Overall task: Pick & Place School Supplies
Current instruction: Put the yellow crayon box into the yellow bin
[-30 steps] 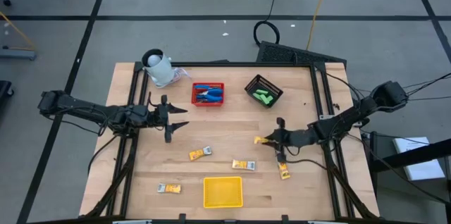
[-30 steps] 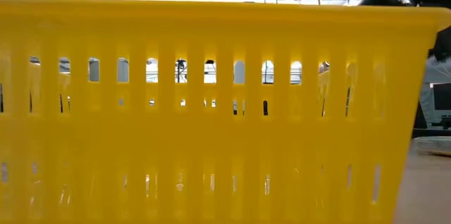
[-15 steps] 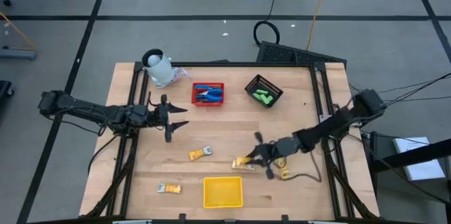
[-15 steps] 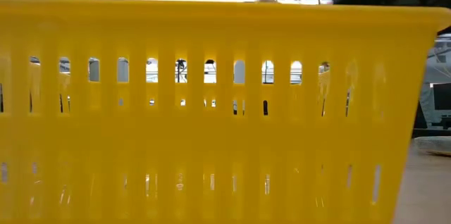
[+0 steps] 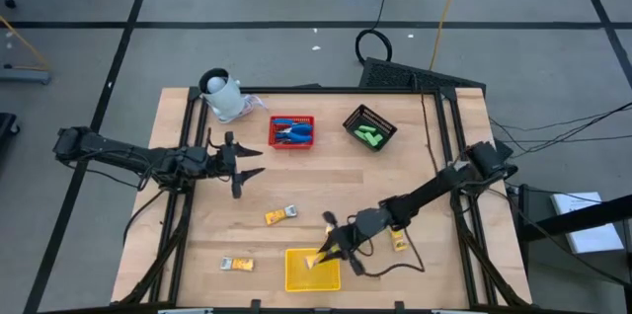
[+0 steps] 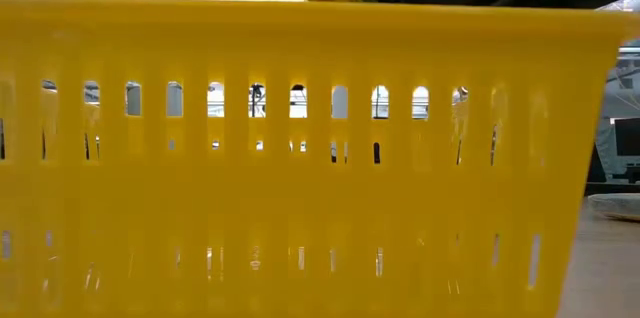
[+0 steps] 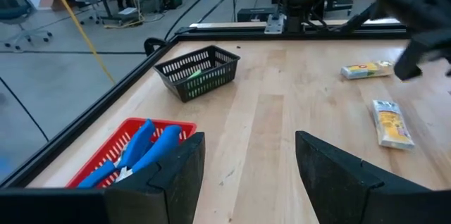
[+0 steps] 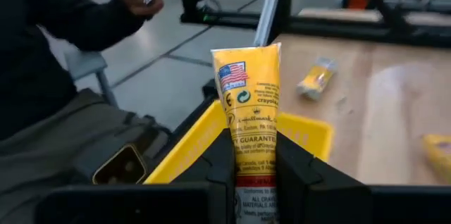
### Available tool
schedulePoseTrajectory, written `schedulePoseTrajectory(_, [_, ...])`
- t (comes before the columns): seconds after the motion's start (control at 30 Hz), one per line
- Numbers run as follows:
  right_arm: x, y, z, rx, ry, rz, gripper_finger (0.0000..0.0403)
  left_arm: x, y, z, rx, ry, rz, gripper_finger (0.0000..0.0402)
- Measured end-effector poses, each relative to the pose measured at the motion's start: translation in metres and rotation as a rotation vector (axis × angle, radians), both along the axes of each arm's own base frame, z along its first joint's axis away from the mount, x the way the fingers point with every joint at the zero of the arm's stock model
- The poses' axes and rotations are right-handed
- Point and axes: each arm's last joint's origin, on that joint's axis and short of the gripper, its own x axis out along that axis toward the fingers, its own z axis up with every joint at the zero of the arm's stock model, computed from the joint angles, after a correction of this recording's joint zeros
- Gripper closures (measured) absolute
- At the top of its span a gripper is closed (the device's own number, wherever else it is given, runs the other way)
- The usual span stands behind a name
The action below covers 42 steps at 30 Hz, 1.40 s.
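Right gripper (image 5: 326, 255) at table's 6 o'clock, over deep yellow plastic basket (image 5: 296, 276), fingers clamped on small yellow-orange crayon packet (image 8: 246, 115); packet held upright above basket rim, likely so release drops it inside

Left gripper (image 5: 247, 165) waits at 9 o'clock, fingers apart, empty

Loose packets: 7 o'clock (image 5: 237, 265), centre (image 5: 281, 215), 4 o'clock (image 5: 398, 242)

Blue-handled tools (image 5: 290, 132) in red mesh basket (image 5: 274, 143), green blocks (image 5: 370, 137) in black mesh basket (image 5: 353, 117), 12 o'clock

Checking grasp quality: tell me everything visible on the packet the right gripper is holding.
The yellow-orange packet is flat and glossy, printed with a small flag, a recycling mark and black text above a red band. It stands on end, clamped at its lower part between the right gripper fingers, above the yellow basket near the table's front edge.
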Motion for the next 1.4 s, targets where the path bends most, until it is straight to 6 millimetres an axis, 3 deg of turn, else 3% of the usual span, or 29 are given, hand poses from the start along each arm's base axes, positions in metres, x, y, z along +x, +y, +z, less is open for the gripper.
schedulePoseTrajectory(0.17, [0.011,0.005,-0.008,0.007,0.085,0.037,0.0359,0.0,0.0,0.001,-0.01,-0.016,0.002,0.0176])
schedulePoseTrajectory(0.63, [0.01,0.008,-0.012,0.058,0.202,0.067,0.0358,0.001,0.0,0.005,-0.019,-0.052,0.002,0.0176])
schedulePoseTrajectory(0.97, [0.008,0.013,-0.011,0.075,0.202,0.11,0.0253,0.001,0.0,0.005,-0.016,-0.051,0.002,0.0176])
schedulePoseTrajectory(1.4, [0.009,0.012,-0.01,0.012,0.152,0.082,0.0232,0.001,0.0,0.005,-0.012,-0.056,0.011,0.0176])
